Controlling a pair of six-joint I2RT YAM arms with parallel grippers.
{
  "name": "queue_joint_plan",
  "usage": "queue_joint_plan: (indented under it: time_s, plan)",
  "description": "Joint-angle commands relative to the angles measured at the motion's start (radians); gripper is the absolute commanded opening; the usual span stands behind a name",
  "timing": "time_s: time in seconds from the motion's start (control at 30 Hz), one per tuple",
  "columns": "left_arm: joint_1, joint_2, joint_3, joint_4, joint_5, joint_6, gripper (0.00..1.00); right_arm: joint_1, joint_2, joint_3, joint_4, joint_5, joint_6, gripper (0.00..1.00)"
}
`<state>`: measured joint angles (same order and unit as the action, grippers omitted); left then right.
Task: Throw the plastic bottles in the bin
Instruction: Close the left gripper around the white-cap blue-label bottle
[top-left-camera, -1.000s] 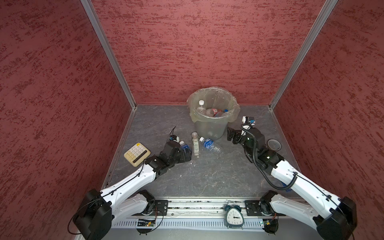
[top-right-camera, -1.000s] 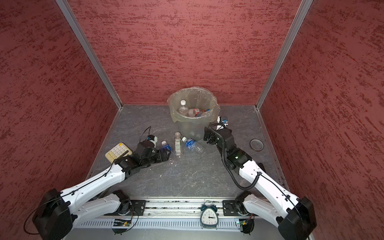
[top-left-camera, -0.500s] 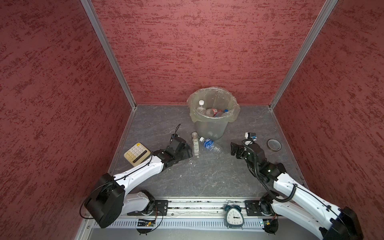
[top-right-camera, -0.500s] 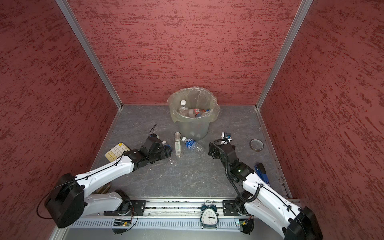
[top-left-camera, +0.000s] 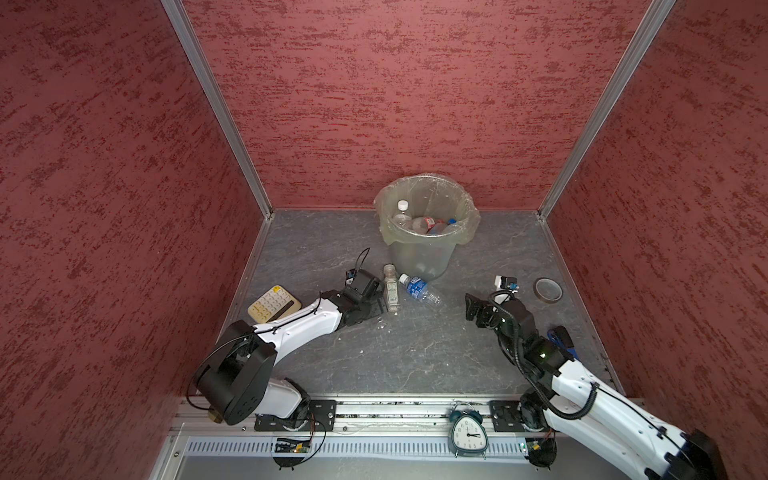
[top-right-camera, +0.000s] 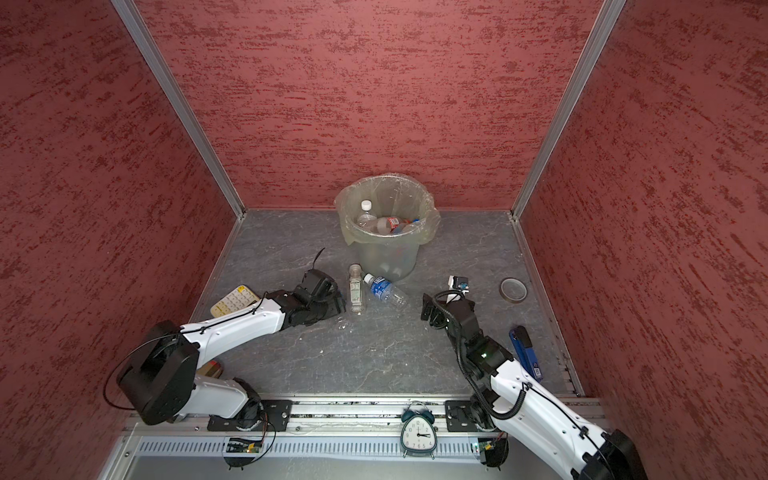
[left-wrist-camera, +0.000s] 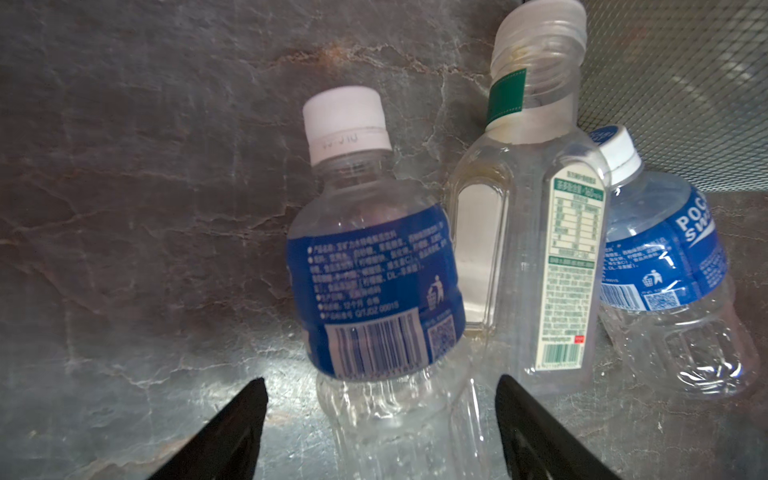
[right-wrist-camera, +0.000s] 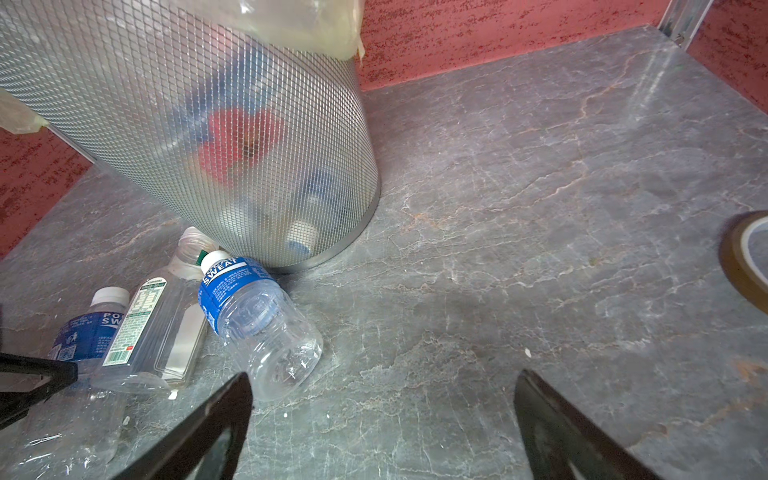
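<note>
Three plastic bottles lie on the grey floor in front of the bin (top-left-camera: 419, 257). One has a blue label and white cap (left-wrist-camera: 374, 291). Beside it lie a flat clear bottle (left-wrist-camera: 528, 257) (top-left-camera: 390, 291) and a blue-labelled bottle (left-wrist-camera: 673, 266) (top-left-camera: 417, 288). My left gripper (left-wrist-camera: 380, 380) (top-left-camera: 370, 305) is open; its jaws straddle the first bottle's clear lower body with a gap on each side. My right gripper (right-wrist-camera: 384, 384) (top-left-camera: 476, 309) is open over bare floor, right of the bottles. Several more bottles (top-left-camera: 424, 222) lie inside the bin.
A cream calculator (top-left-camera: 274, 303) lies left of my left arm. A tape roll (top-left-camera: 547, 289) sits at the right, and a blue tool (top-right-camera: 525, 353) lies beside my right arm. An alarm clock (top-left-camera: 468, 432) stands on the front rail. Red walls close three sides.
My left gripper has sunk to the floor around the blue-label bottle and its jaws have narrowed. My right gripper has drawn back from the bin toward the front and come lower, still open.
</note>
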<state>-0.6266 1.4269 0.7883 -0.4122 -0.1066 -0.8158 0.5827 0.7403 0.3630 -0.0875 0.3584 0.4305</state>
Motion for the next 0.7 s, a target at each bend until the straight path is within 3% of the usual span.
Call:
queue_joint_plan:
  time_s: [0.0,0.67]
  plan:
    - [0.005,0.018,0.029,-0.011,-0.010,-0.012,0.86,0.000,-0.007,-0.009,0.043,0.003,0.012,0.99]
    - [0.019,0.102,0.048,-0.042,-0.007,-0.042,0.78,0.000,0.028,-0.008,0.060,0.004,0.013,0.99]
